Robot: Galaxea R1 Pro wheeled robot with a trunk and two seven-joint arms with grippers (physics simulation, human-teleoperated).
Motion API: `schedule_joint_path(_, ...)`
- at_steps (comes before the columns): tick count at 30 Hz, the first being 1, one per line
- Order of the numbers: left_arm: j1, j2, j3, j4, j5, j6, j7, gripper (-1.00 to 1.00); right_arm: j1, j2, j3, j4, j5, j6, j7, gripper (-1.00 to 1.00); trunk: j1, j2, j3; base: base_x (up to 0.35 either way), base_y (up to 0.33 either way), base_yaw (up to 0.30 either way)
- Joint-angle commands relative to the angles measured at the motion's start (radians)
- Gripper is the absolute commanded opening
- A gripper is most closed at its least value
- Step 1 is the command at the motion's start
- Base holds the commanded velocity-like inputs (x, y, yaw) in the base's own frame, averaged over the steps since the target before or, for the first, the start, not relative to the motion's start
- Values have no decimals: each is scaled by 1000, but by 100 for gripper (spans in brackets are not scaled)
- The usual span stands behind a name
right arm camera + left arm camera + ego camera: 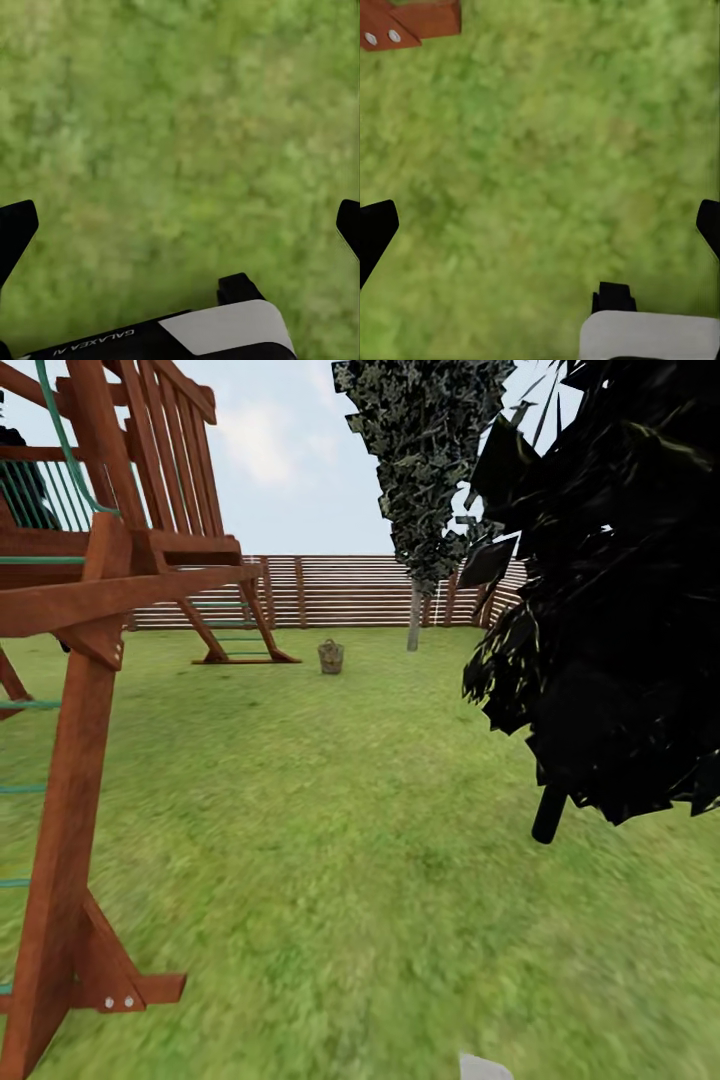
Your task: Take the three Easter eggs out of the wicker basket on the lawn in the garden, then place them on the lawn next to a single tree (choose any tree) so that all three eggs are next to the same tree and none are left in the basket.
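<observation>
wicker basket (331, 657) far off on the lawn (360, 860), near the fence (340, 592), beside a grey-trunked tree (414, 615); eggs too small to tell. left hand (540, 225) and right hand (180, 225) spread wide, empty, over grass. risk en route: clipping the wooden play frame (70, 760) or the dark foliage (610, 610) flanking the path.

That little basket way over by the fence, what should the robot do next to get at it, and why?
Probably roll straight ahead across the lawn. The wicker basket stands far off, near the fence, out of arm's reach. The left gripper and the right gripper are both open with nothing but grass beneath. The way between the wooden play frame and the dark tree looks free.
</observation>
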Motion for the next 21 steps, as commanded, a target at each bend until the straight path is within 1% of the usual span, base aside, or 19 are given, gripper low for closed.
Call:
schedule_joint_path(1, 0, 0, -2, 1, -1, -3, 4, 100, 0, 0, -1, -1, -7, 0, -2, 100, 1, -1, -1, 303, -119, 21)
schedule_joint_path(9, -1, -1, -2, 1, -1, -3, 4, 100, 0, 0, -1, -1, -7, 0, 0, 100, 1, -1, -1, 298, -149, 6)
schedule_joint_path(15, -1, 0, -2, 1, -1, -3, 4, 100, 0, 0, 0, -1, -7, 0, 0, 100, 1, -1, -1, 304, -44, 8)
schedule_joint_path(21, 0, 0, -1, 1, -1, -3, 4, 100, 0, 0, 0, -1, -7, 0, 0, 100, 1, -1, -1, 315, -3, 143)
